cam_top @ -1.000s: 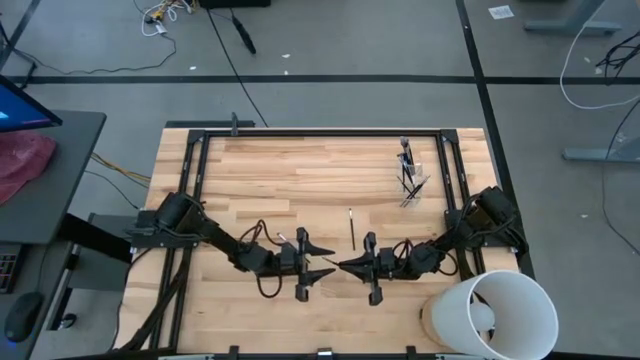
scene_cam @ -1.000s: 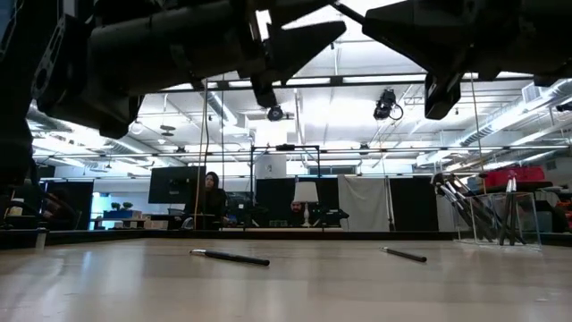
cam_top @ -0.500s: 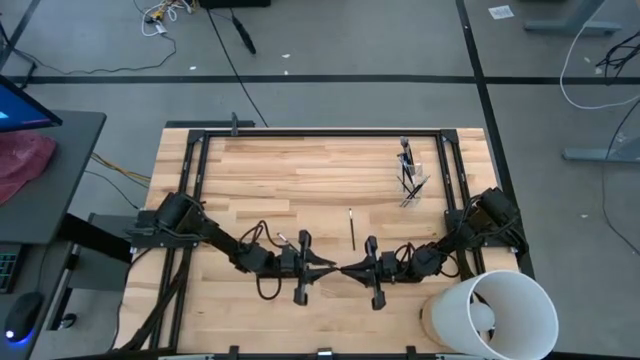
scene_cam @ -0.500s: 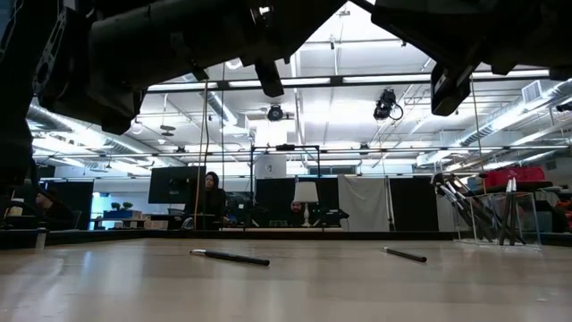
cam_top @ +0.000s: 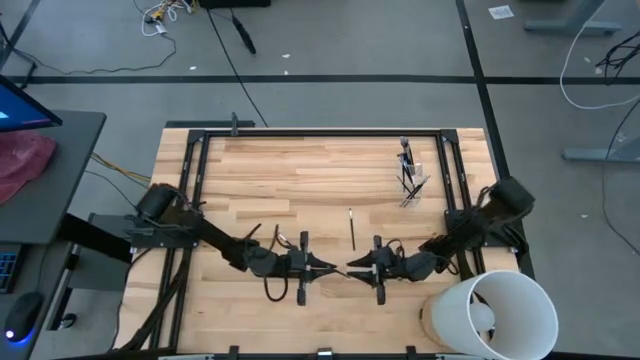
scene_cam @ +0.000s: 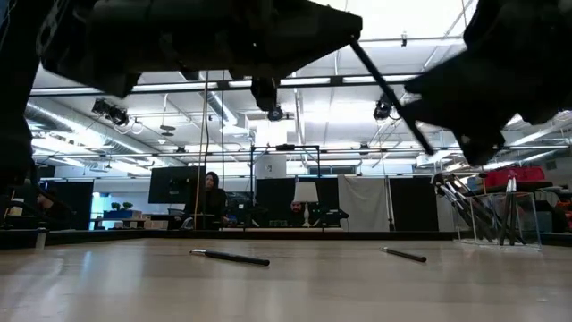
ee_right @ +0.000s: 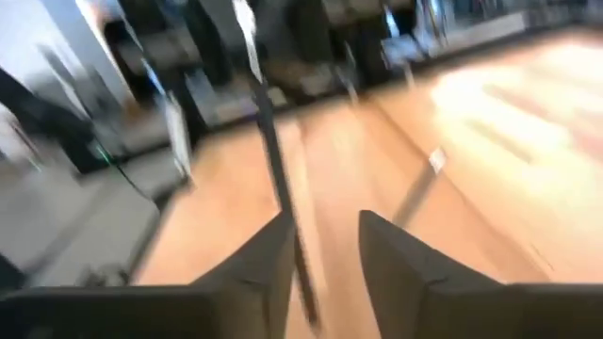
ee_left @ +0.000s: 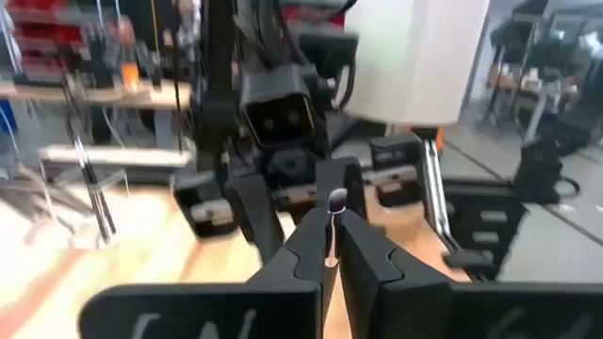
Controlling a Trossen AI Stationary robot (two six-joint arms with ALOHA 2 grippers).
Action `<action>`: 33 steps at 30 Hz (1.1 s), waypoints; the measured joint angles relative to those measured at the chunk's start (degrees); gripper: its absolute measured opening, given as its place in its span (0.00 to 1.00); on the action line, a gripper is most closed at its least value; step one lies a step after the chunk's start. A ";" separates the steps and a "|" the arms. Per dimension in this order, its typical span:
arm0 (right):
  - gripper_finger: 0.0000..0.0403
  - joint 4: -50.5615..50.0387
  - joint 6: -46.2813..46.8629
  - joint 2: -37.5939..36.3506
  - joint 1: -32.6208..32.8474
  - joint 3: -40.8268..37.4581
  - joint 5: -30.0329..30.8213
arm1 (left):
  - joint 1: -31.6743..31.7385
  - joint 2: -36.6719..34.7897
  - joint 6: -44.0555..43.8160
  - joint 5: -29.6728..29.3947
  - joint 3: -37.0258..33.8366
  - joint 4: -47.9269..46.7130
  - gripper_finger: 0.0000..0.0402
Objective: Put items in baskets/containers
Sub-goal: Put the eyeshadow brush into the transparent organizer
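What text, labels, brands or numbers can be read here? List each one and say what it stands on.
None can be read.
Left gripper, own fingers: pale raised marks along the bottom edge, cut off and blurred, unreadable.
White bucket: no print shows.
Blue screen: too small to tell.
Room behind the table in the low view: any signs are too small to read.

1 dark brush (scene_cam: 391,85) is hanging tilted midair; 2 brushes are lying flat; the clear cup (cam_top: 411,183) is standing at 1 o'clock.
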 joint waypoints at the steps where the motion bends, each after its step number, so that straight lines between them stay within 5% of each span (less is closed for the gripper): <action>1: 0.32 -6.26 1.93 -1.91 -0.06 0.53 -0.03 | 0.08 -1.22 -1.09 -0.02 -0.01 -3.10 0.03; 6: 0.43 -35.07 6.35 -9.04 -1.80 7.63 -3.71 | 1.09 -5.19 -5.06 1.88 0.00 -13.74 0.05; 13: 0.47 -48.91 -0.14 -6.90 -5.35 19.78 -11.43 | 2.25 -5.46 -5.86 4.32 0.00 -15.04 0.04; 33: 0.03 -48.09 -4.99 -6.40 -6.72 22.81 -11.56 | 2.17 -5.46 -6.50 4.19 0.02 -14.41 0.06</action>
